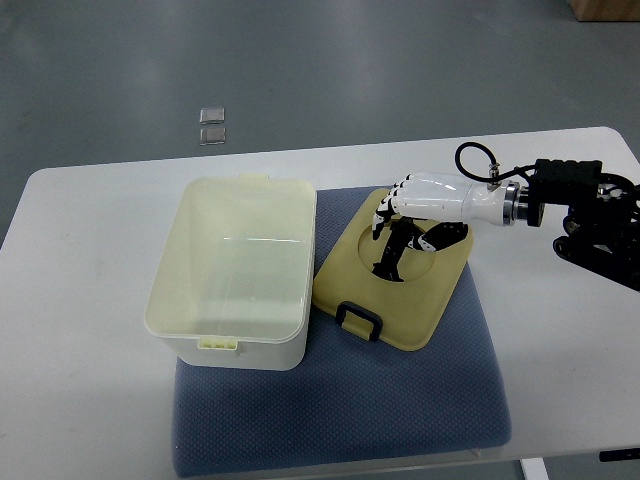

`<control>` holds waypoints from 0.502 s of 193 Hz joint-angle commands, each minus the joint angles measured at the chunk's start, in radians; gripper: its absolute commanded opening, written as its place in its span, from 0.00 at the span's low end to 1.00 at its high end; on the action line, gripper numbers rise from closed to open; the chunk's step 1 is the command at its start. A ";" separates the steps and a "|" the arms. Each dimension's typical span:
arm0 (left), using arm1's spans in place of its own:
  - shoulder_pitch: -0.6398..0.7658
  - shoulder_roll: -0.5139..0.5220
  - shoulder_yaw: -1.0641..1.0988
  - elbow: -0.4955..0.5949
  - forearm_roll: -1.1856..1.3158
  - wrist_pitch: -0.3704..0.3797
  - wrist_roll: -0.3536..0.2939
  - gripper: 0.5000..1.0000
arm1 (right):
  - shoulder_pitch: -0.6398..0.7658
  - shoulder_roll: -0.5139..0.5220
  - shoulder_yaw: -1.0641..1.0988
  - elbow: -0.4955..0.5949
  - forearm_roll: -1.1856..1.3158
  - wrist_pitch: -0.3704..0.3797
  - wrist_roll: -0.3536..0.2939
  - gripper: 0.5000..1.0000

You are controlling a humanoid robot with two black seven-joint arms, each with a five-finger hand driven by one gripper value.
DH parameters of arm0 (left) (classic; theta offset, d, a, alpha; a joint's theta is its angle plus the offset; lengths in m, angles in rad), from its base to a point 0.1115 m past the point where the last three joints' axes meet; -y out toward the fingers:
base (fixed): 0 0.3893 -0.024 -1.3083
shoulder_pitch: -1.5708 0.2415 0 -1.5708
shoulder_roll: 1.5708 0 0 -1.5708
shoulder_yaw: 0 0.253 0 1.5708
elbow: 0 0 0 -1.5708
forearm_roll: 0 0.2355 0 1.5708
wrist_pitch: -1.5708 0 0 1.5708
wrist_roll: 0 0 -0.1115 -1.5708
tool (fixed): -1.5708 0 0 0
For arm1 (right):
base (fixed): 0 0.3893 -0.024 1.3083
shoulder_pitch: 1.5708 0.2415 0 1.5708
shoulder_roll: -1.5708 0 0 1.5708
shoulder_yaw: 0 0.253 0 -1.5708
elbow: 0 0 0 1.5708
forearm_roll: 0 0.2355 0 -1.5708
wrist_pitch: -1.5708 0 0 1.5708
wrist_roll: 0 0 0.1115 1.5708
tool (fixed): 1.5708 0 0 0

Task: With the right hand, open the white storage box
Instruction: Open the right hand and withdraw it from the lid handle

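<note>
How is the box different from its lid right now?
The box is deep, stands upright and looks empty; the lid is flat and lies beside it on the blue mat. The lid has a black handle; the box has none, only small clips on its rim. The right robot hand rests on the lid, and nothing touches the box. The box is creamy white, the lid a darker yellowish beige.

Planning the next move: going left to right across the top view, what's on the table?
White storage box, open and empty → its lid lying flat on the blue mat, black handle toward the near edge → right hand over the lid's far part, arm trailing to the right edge.
</note>
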 commanded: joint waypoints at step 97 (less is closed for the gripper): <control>0.000 0.000 0.000 0.000 0.000 -0.001 0.000 1.00 | 0.038 -0.105 0.210 -0.027 0.281 0.195 0.000 0.69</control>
